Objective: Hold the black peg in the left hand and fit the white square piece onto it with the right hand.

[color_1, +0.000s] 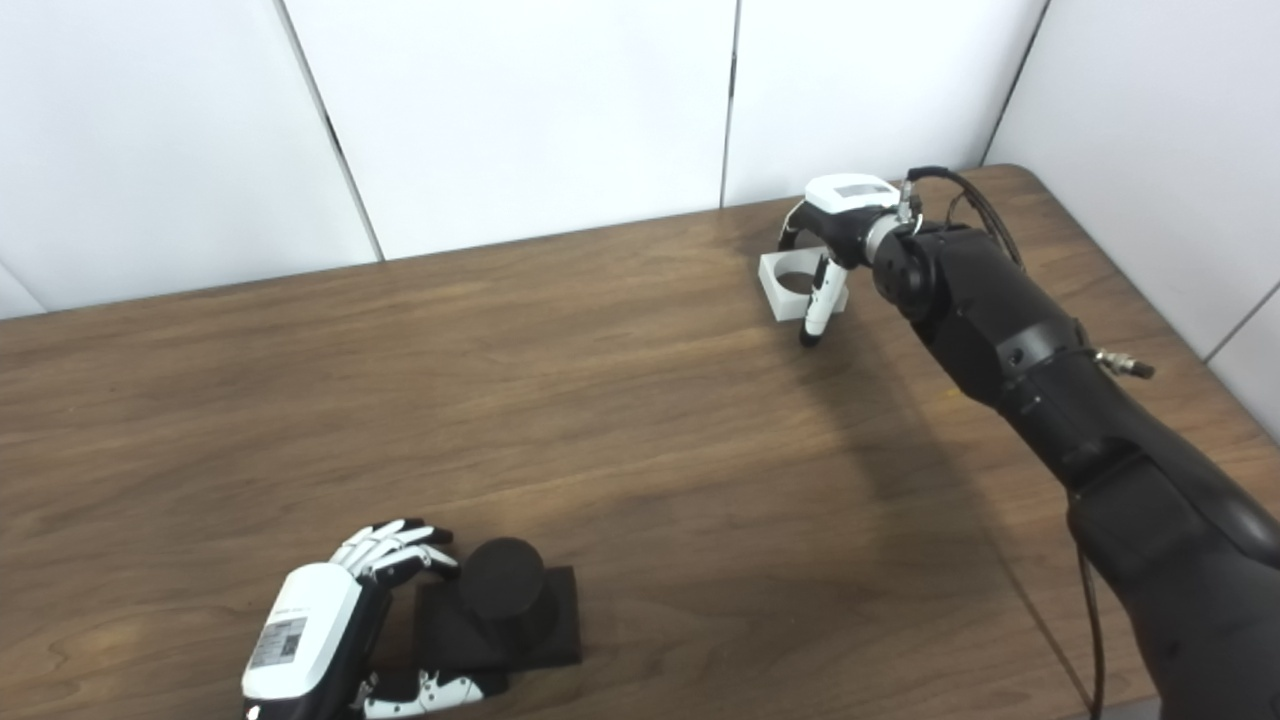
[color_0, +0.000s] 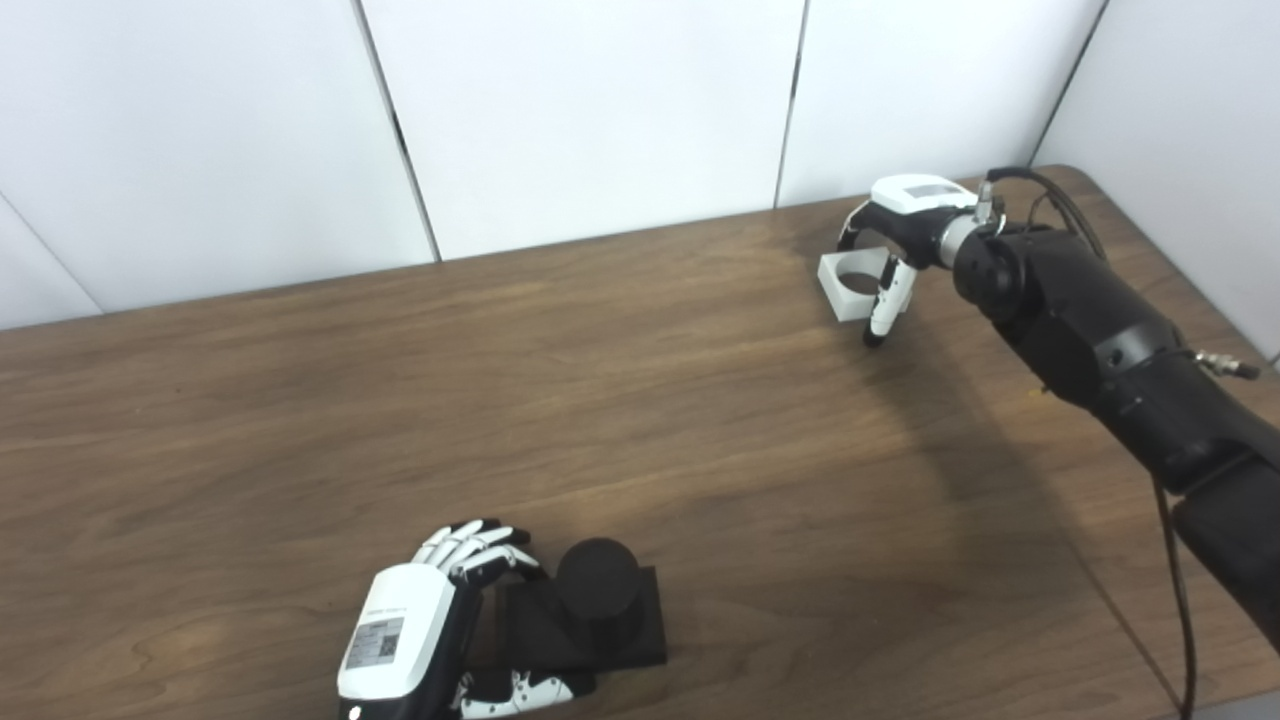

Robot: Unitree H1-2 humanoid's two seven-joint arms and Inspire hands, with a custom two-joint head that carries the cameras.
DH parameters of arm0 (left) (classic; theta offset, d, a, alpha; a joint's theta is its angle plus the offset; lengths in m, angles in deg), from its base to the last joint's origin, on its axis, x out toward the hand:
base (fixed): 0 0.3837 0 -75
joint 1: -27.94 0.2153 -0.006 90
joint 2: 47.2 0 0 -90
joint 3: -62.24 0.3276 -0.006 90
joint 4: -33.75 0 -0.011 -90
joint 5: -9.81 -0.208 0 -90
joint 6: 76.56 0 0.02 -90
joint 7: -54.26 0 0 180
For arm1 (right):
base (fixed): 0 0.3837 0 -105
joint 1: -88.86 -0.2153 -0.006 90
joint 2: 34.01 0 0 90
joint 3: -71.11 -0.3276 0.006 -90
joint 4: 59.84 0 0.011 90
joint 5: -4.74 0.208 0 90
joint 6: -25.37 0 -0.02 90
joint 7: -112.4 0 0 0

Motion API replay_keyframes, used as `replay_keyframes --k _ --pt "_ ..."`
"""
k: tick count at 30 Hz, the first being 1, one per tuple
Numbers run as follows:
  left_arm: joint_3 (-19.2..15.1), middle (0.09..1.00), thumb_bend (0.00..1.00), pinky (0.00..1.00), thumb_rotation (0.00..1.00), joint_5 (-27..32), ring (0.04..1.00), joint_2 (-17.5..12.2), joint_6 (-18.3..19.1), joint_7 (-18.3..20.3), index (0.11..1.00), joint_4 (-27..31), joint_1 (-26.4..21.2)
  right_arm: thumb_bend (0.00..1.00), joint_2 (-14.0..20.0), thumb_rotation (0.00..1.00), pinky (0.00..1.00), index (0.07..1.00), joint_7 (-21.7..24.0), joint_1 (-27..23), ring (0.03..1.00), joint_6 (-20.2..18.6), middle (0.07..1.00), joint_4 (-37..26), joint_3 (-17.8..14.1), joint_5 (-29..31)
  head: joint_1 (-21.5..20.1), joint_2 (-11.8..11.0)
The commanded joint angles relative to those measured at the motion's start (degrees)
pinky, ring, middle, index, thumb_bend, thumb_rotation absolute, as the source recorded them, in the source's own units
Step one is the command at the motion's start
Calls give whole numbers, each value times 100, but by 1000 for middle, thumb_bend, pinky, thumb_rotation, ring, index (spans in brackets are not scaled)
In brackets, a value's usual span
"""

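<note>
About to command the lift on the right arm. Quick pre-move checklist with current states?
1. Left robot hand around the black peg base: ok, fingers at both sides.
2. Peg upright on table: ok.
3. Right robot hand over white square piece: ok.
4. Firm grip on the piece: cannot tell.
5. Piece off the table: not ok.
6. Path between piece and peg: ok.

Background: counter and wall panels.
Dark wood-grain counter [color_0: 640, 400] fronts white wall panels [color_0: 590, 110] divided by narrow dark vertical seams.
</note>
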Motion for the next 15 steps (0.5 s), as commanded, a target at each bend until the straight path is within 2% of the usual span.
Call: replay_keyframes --k 1,4,10,15 --pt "-33 787 522 872 49 -112 860 -50 140 147 484 -12 78 601 87 122 905 521 -256 -166 944 158 826 97 -47 -114 6 1" --pt "-34 788 522 876 49 -109 860 -42 122 144 484 -9 81 532 103 129 853 490 -473 -113 893 297 785 102 -48 -191 14 7" --pt "-29 787 522 876 49 -119 862 -11 126 146 484 -1 91 522 103 124 815 484 -723 -30 853 432 747 59 -42 -279 41 12" --pt "-20 785 522 873 49 -136 859 15 119 136 484 13 91 522 140 125 821 484 -705 57 852 466 738 -187 -58 -318 103 23"
